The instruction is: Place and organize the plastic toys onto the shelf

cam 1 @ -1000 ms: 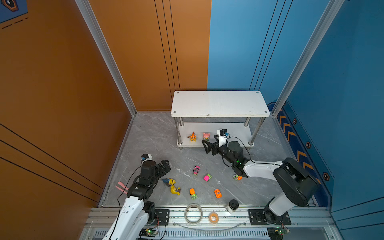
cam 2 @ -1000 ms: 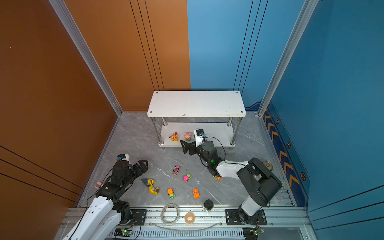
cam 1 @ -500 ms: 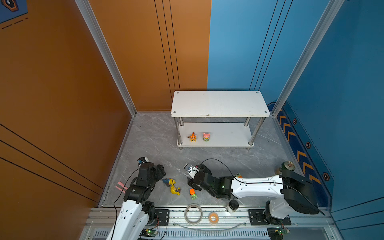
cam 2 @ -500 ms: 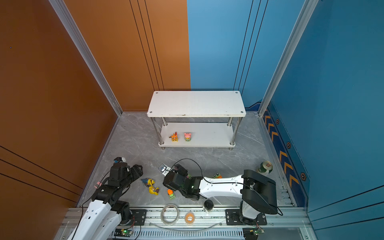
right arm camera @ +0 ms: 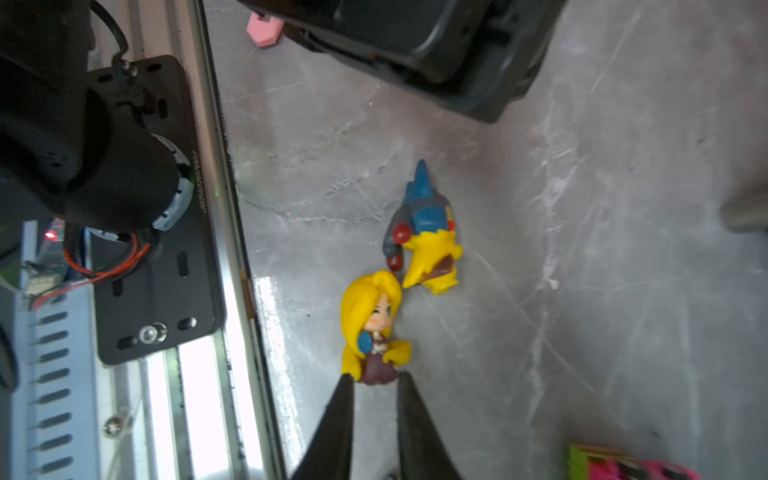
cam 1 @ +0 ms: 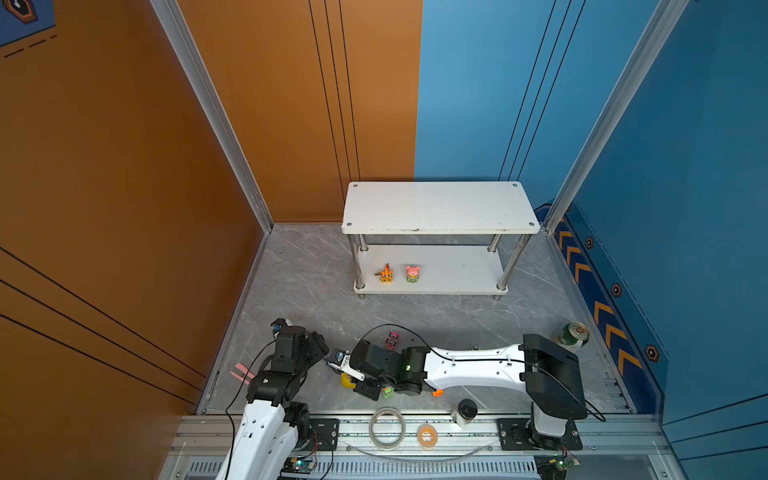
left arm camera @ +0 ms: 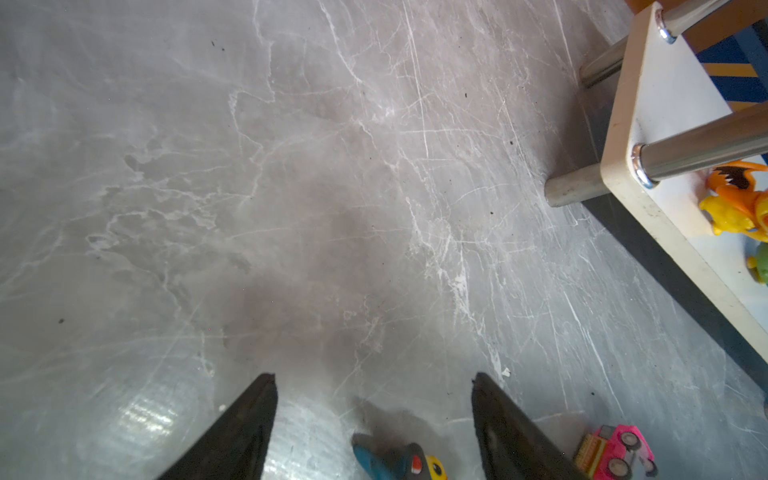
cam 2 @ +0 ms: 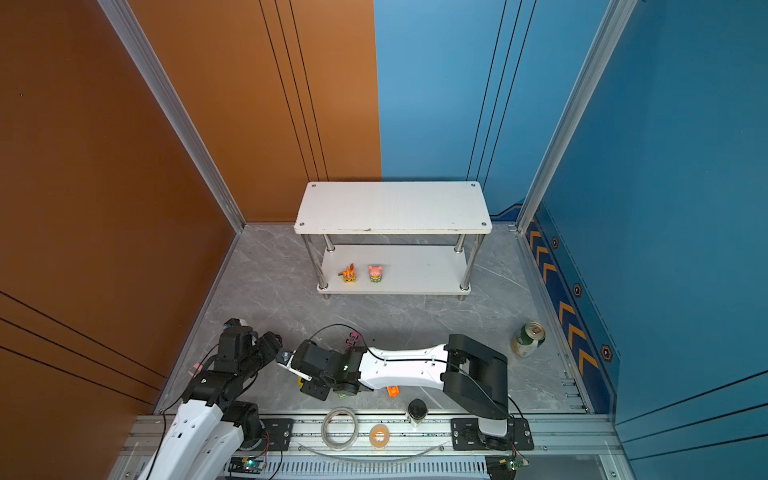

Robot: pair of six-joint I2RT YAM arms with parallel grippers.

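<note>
My right end effector [right arm camera: 376, 377] is empty, nearly shut, above the table near the yellow-haired plastic figurine [right arm camera: 370, 307], lying well short of the white two-tier shelf [cam 1: 440, 208]. My left end effector [left arm camera: 374, 375] is hanging open, empty. Risk: a shallow grip slipping once I grasp and lift it.

The dragon figurine [cam 1: 386, 274] stands left of the pig figurine [cam 1: 412, 274] on the shelf [cam 1: 457, 270], lower board

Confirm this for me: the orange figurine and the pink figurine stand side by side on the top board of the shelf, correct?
Not quite. The orange figurine and the pink figurine stand side by side on the lower board of the shelf, not the top board, which is bare. Both top views show this.
</note>
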